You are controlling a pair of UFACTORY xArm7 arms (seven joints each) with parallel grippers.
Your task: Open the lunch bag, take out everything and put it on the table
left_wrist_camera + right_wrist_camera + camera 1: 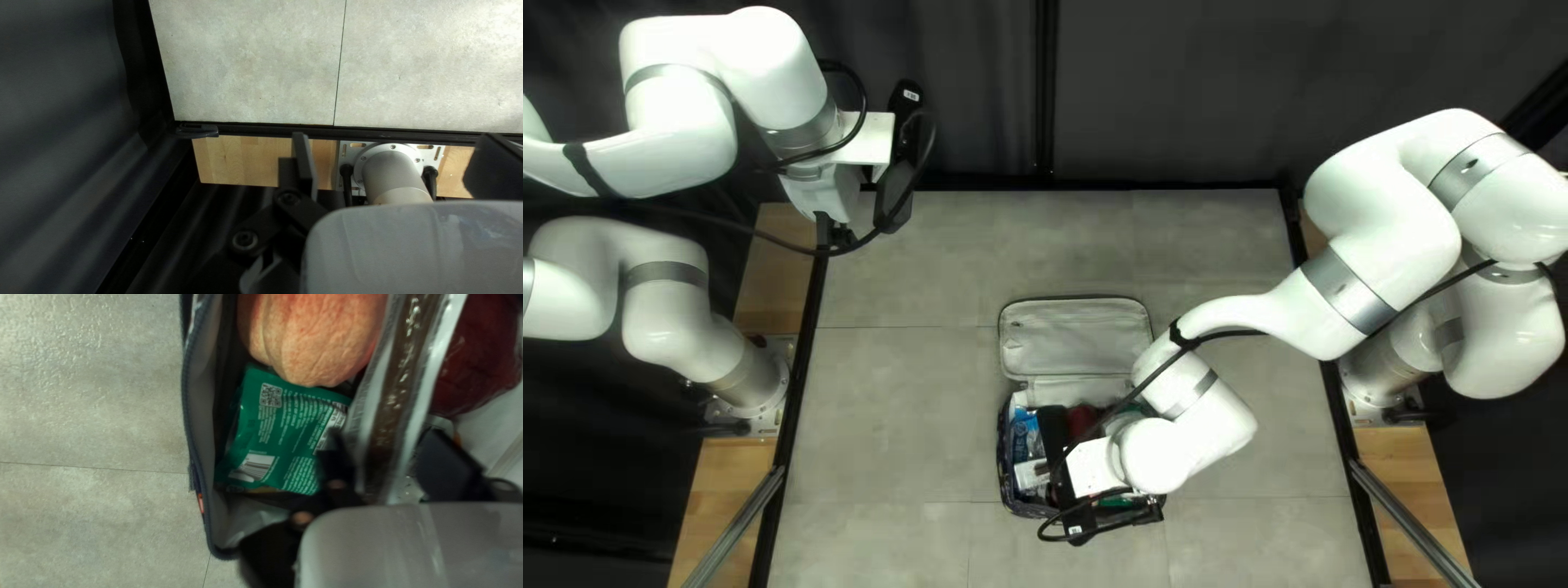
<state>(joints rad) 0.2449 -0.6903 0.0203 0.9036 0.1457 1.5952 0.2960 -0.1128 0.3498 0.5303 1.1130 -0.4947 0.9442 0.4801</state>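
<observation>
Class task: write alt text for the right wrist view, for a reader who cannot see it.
The right gripper pinches a clear-edged packet inside the open lunch bag. Beside it lie a green snack packet, a wrinkled peach-coloured round item and a dark red item; grey table lies outside the bag.

I've got the soft fabric lunch bag showing a dark patterned shell and pale grey lining, on the mottled grey tiled table with its light wood side strips. Down inside I'm seeing a crinkly green packet with white print, a wrinkled round fruit in peachy orange blushing red, a shiny silver wrapper with a dark brown band down its middle, and a deep red lump. From above there's a blue-and-white packet too, and my left arm and right arm are white with silver-grey bands.
</observation>
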